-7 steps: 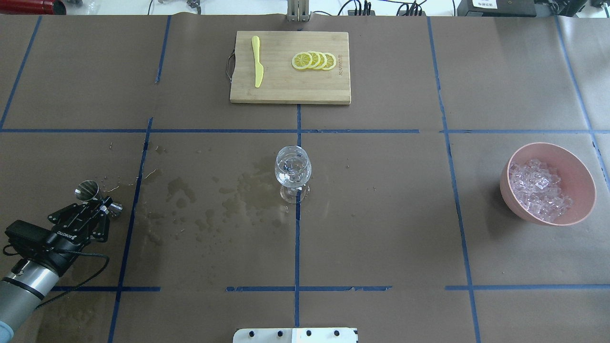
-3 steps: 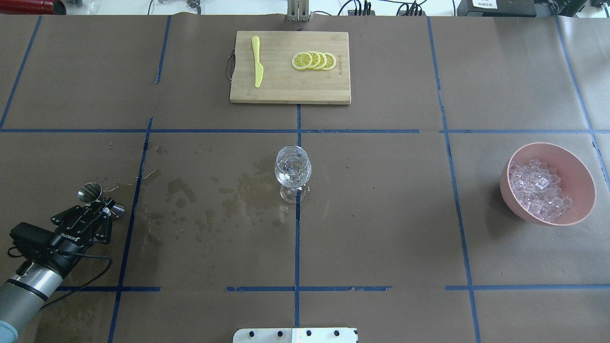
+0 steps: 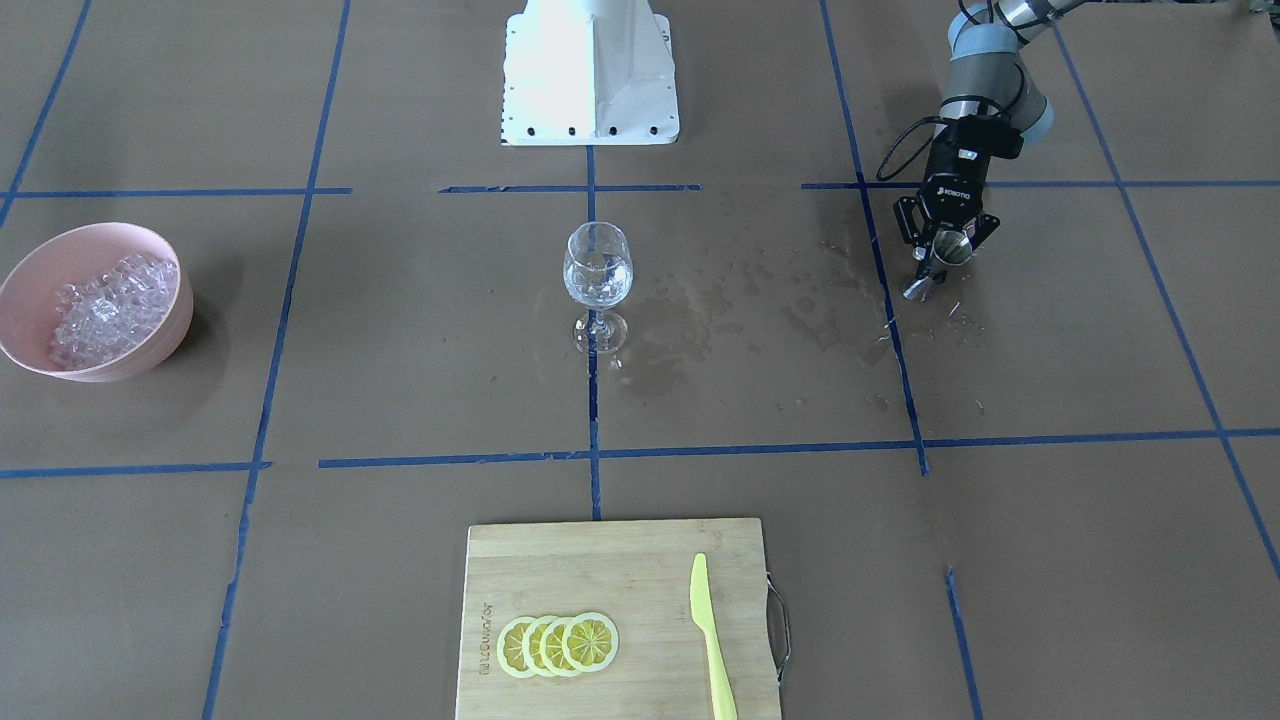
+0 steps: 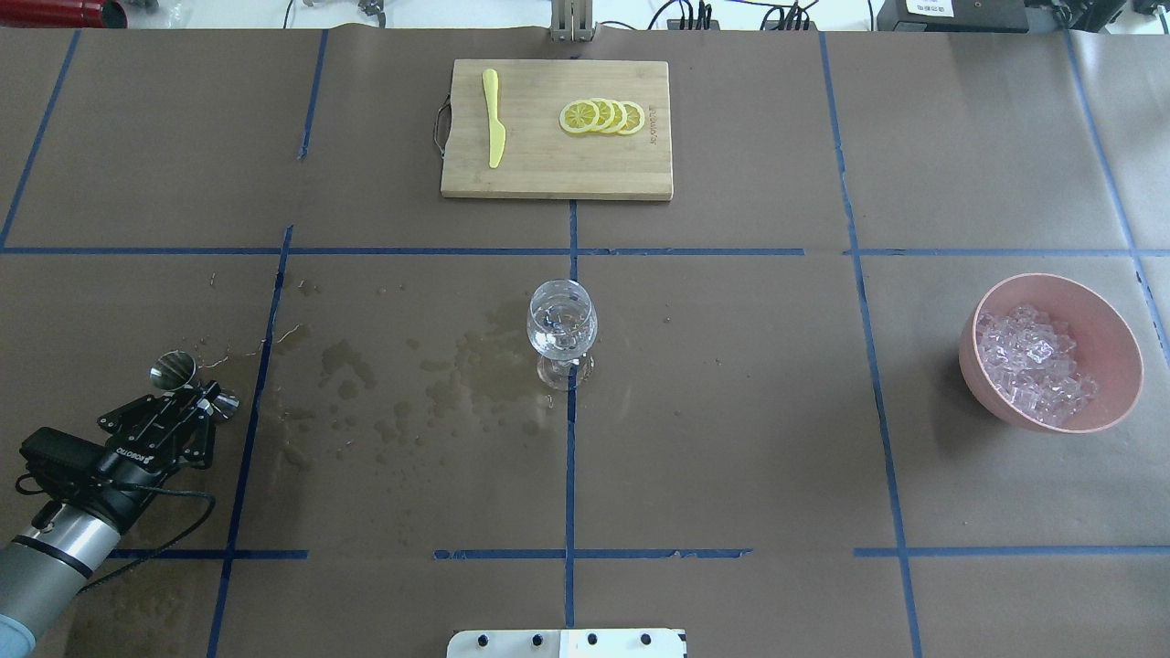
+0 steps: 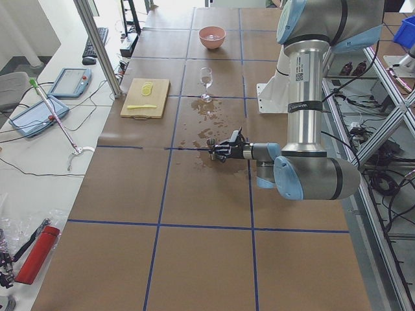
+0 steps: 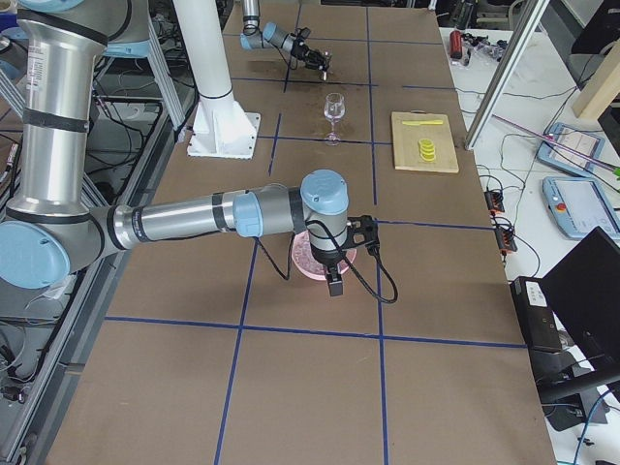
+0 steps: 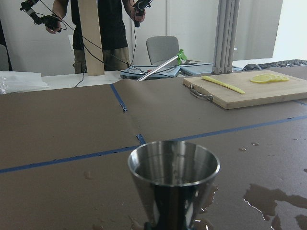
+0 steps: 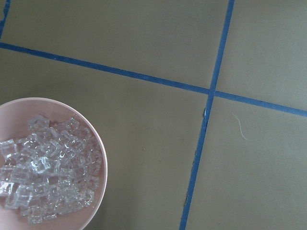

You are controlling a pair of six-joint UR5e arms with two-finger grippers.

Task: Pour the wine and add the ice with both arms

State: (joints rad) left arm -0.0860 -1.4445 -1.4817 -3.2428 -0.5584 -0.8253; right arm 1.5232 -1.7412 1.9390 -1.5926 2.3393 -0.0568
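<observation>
left black two-finger gripper (image 4: 203,398) pinching steel double-cone jigger (image 4: 173,369) over wet patch at table's left; clear wine (image 4: 559,344) in stemmed glass (image 4: 561,311) at centre; clear ice cubes (image 4: 1033,366) in pink bowl (image 4: 1101,306) on right; right gripper (image 6: 335,282) to right of bowl, fingers' state: cannot tell

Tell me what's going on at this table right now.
The left hand grips a steel jigger near its own end of the table, beside wet splashes. The wine glass in the middle holds some clear liquid. The right arm hangs to the right of the pink bowl of ice. Whether the right hand is open cannot be told.
</observation>
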